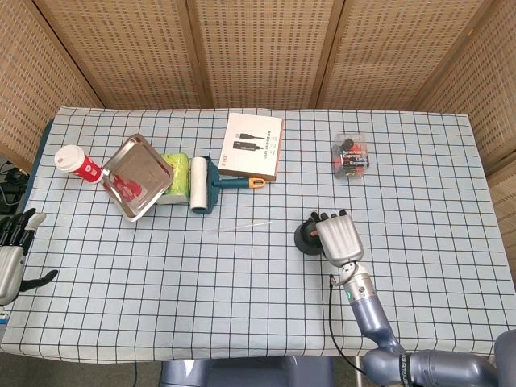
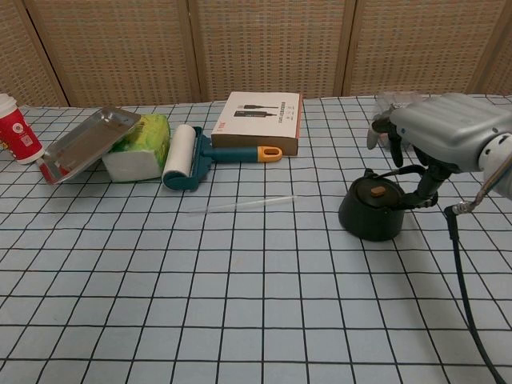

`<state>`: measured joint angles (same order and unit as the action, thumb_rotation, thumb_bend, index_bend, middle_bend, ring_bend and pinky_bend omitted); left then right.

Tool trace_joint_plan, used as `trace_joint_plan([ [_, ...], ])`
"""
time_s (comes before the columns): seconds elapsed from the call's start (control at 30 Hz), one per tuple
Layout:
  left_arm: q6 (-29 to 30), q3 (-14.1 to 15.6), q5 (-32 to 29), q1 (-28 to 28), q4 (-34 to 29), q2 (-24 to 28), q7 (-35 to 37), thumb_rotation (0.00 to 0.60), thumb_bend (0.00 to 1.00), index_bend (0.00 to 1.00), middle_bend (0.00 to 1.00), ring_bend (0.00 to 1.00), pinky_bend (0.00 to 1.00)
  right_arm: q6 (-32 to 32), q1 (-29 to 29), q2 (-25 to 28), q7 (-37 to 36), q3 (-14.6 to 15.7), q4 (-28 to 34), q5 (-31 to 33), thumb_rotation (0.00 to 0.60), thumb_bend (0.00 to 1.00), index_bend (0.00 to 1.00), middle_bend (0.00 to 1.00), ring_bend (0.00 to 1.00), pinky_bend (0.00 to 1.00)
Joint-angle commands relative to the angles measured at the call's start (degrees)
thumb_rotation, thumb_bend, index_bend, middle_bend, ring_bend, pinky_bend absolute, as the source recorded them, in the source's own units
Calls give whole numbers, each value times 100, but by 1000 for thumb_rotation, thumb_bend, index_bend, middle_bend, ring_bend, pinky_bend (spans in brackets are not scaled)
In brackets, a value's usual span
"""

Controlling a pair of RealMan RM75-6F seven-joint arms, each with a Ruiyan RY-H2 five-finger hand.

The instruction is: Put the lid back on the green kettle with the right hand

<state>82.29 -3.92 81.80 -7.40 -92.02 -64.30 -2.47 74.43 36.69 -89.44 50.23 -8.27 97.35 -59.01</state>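
1. Lid [image 2: 375, 192] sits on top of the dark green kettle [image 2: 374, 214], right of the table's centre, its small brown knob showing on top; whether it is fully seated all round the rim is too small to tell.
2. Right hand [image 2: 438, 128] hovers just above and to the right of the kettle, fingers [image 2: 382, 130] spread apart and holding nothing; from the head view the right hand [image 1: 338, 237] overlaps the kettle's right side, so contact between thumb and kettle body cannot be ruled out.
3. Left hand [image 1: 11, 256] hangs off the near left edge of the table, fingers apart, empty, well away from everything.
4. Main risk: a trailing finger or the thumb could catch the lid's edge or knob as the hand leaves, tipping it askew or dragging the light kettle across the cloth.
5. A second risk is the dark cable [image 2: 458, 264] running from the wrist, which lies close to the kettle's right side and could nudge it.
6. Thin clear straw [image 2: 242, 204] left of the kettle and the plastic box [image 1: 351, 156] beyond it are far enough to stay undisturbed, I judge.
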Motion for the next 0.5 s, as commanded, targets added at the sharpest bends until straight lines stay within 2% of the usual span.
trace_joint_plan([
  [0.03,27,-1,17,12,19,-8,23,600,27,0,0,0,0,654,-436,279,-348,398,307,-797,600,336,263,268,327,276],
  [0.13,79,-15,42,20,36,-37,45,600,27,0,0,0,0,1084,-778,541,-680,674,423,-1314,600,308,202,66,71,97],
  [0.17,103,-20,58,22,51,-54,50,600,27,0,0,0,0,1224,-903,640,-818,773,435,-1484,600,295,180,27,20,49],
  [0.27,147,-27,78,28,89,-103,30,600,27,0,0,0,0,1566,-1229,880,-1197,1005,368,-1869,600,260,121,0,0,0],
  [0.33,172,-28,90,31,109,-143,-13,600,27,0,0,0,0,1790,-1503,1086,-1528,1184,259,-2087,600,226,91,0,0,0],
  [0.5,223,12,184,33,125,-227,-190,600,27,0,0,0,0,2125,-1978,1324,-2102,1397,-32,-2328,600,167,56,0,0,0],
])
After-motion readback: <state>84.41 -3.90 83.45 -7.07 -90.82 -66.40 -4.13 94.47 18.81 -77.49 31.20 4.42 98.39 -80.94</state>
